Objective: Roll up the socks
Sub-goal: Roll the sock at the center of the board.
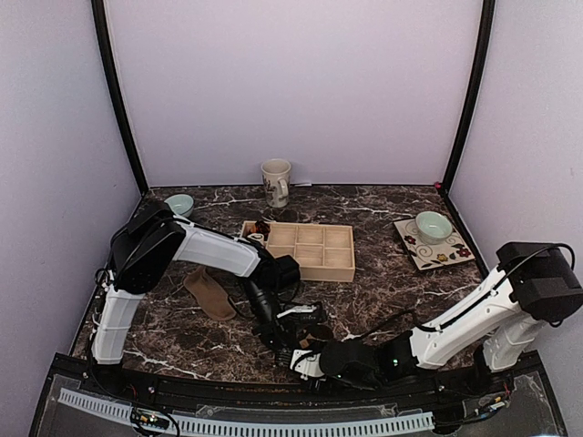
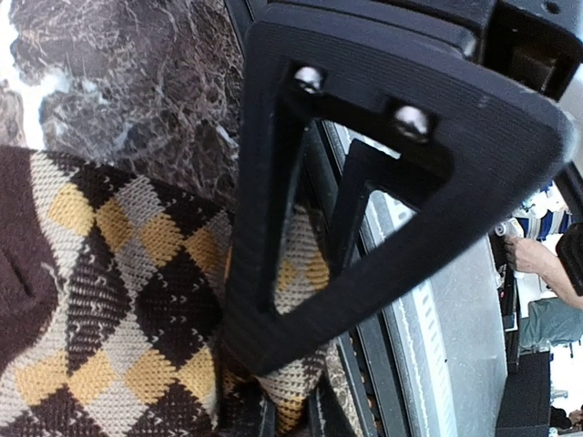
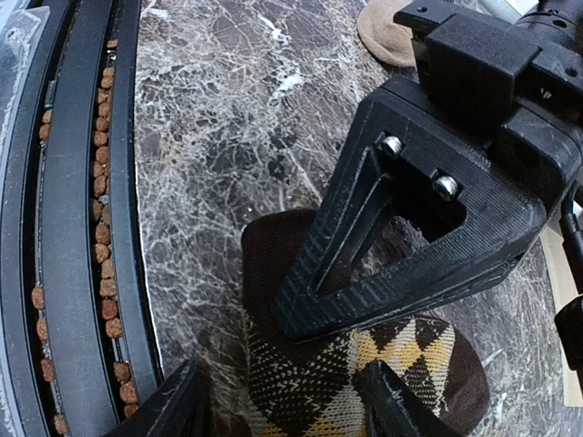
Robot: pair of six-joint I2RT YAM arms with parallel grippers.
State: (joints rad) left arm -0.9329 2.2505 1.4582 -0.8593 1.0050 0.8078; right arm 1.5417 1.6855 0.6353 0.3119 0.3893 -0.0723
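Observation:
The dark brown argyle sock point(image 3: 346, 382) lies on the marble close to the front edge, its plain dark end pointing away from the rail. My left gripper point(image 2: 291, 387) is shut on a fold of that sock point(image 2: 109, 273), and one of its fingers point(image 3: 392, 246) presses down on the sock in the right wrist view. My right gripper point(image 3: 282, 405) is open, its fingers straddling the checked part, one finger on the fabric. From above, both grippers point(image 1: 301, 326) point(image 1: 305, 357) meet over the sock point(image 1: 321, 336). The plain tan sock point(image 1: 209, 291) lies flat to the left, untouched.
A wooden compartment box point(image 1: 310, 250) sits mid-table with small rolled bundles at its left end point(image 1: 259, 233). A mug point(image 1: 276, 182) stands behind it. A green bowl point(image 1: 434, 226) rests on a patterned plate at the right, and another bowl point(image 1: 179, 204) sits far left. A black rail point(image 3: 82, 228) borders the front edge.

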